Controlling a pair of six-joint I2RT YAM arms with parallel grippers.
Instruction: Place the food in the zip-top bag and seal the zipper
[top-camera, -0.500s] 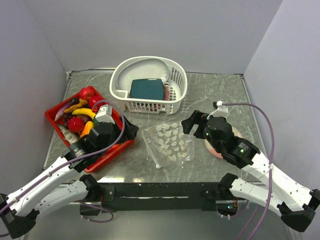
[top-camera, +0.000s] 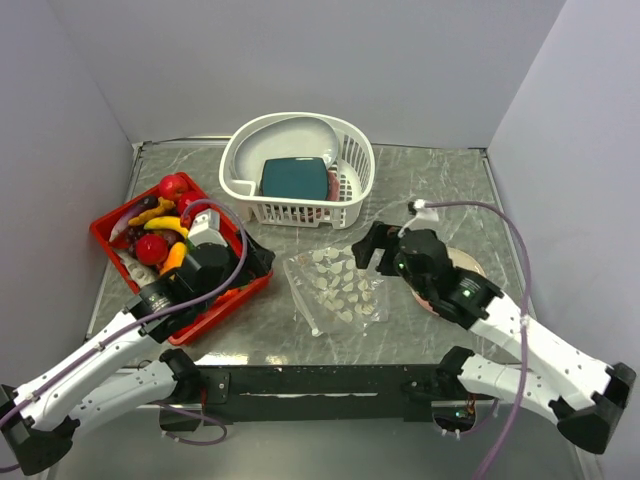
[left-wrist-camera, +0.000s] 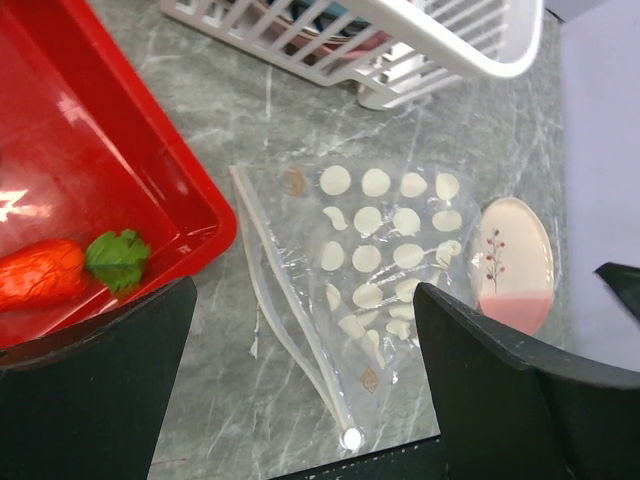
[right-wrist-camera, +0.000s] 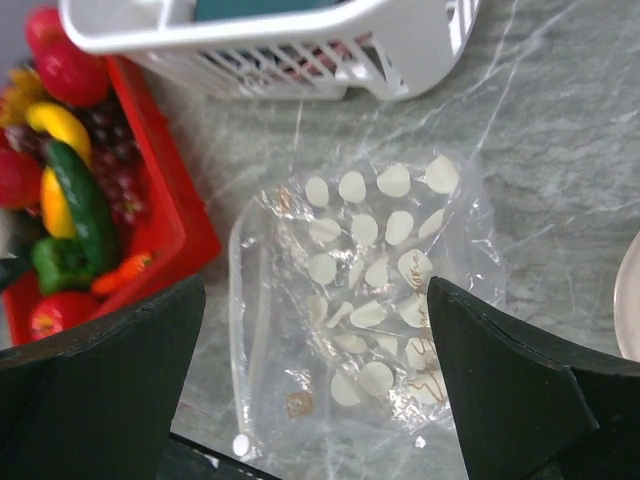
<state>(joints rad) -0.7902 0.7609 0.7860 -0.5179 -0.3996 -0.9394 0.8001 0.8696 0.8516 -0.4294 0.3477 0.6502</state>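
The left tool (left-wrist-camera: 305, 300) and right tool (right-wrist-camera: 315, 290) flank the zip-top bag (top-camera: 335, 288), both wide open, empty. The food (top-camera: 165, 225) lies in the red tray (left-wrist-camera: 120, 130).

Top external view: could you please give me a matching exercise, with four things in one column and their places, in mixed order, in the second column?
Things:
1. zip-top bag
2. red tray
3. white basket
4. pink plate

Places:
A. at the back, holding a teal block
B. on the right, partly under the right arm
C. flat on the table, in the middle
D. on the left, holding the food

Pairs: 1-C; 2-D; 3-A; 4-B
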